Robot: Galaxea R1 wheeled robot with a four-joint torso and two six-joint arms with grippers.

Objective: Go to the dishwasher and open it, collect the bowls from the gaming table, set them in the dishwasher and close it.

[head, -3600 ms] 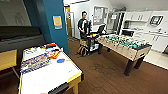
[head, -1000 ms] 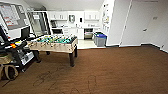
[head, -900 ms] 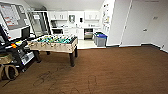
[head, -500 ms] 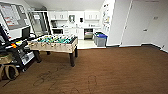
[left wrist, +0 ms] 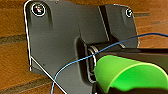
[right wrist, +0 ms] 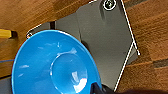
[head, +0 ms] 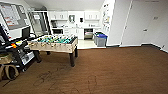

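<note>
The dishwasher (head: 88,33) is a small steel-fronted unit under the white counter in the kitchenette far ahead of me; from here I cannot tell whether it is open. A bright blue bowl (right wrist: 50,66) hangs over the brown floor in the right wrist view, gripped at its rim by my right gripper (right wrist: 99,89). In the left wrist view a green cup (left wrist: 130,73) sits close to the camera, held in my left gripper (left wrist: 130,88). The gaming table is out of view.
A table-football table (head: 53,43) stands ahead on the left, with a black cart (head: 15,51) beside it. Blue-lidded bins (head: 101,40) sit beside the kitchenette entrance. A white door (head: 140,23) is on the right. Brown floor (head: 112,70) stretches ahead.
The head camera has swung from a white-topped table and a person toward the kitchenette. Over the last second the view has hardly shifted.
</note>
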